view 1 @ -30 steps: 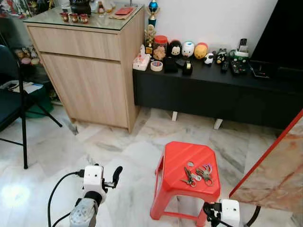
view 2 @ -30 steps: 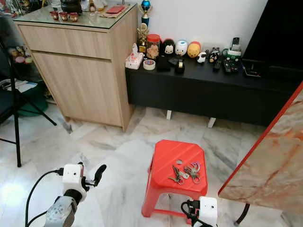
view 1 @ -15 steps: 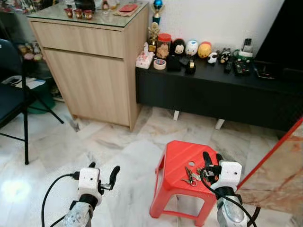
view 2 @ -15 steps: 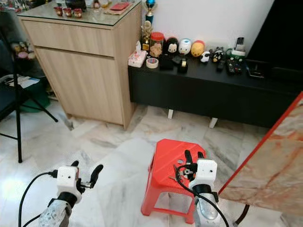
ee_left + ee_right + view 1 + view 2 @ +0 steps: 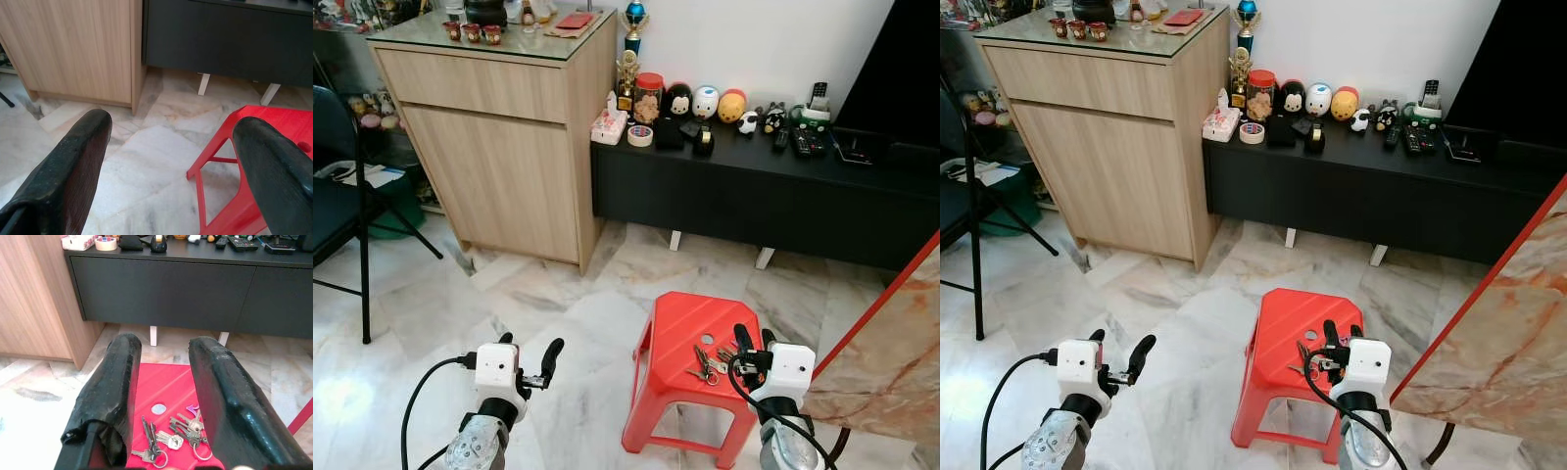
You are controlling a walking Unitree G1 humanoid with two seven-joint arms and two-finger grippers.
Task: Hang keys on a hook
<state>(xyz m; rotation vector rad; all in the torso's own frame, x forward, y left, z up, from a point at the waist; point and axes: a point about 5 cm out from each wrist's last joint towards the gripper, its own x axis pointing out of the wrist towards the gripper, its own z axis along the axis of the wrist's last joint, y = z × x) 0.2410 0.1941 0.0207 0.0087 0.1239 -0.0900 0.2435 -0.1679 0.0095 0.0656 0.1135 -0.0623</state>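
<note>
the keys (image 5: 168, 435) lie flat in a loose bunch on the red stool (image 5: 675, 323), and the right pincer (image 5: 754, 341) hangs just above them with its fingers parted and nothing between them. the left pincer (image 5: 530, 356) is spread wide and empty off to the side, over the marble floor (image 5: 421, 323). the risk is a poor pick — flat keys on slick plastic could slide or fan apart, and a pinch on one blade might drop the rest. no hook can be made out.

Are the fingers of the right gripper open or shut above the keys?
Open. The right gripper holds its two black fingers apart, and the keys on the red stool show through the gap, not yet gripped.
</note>
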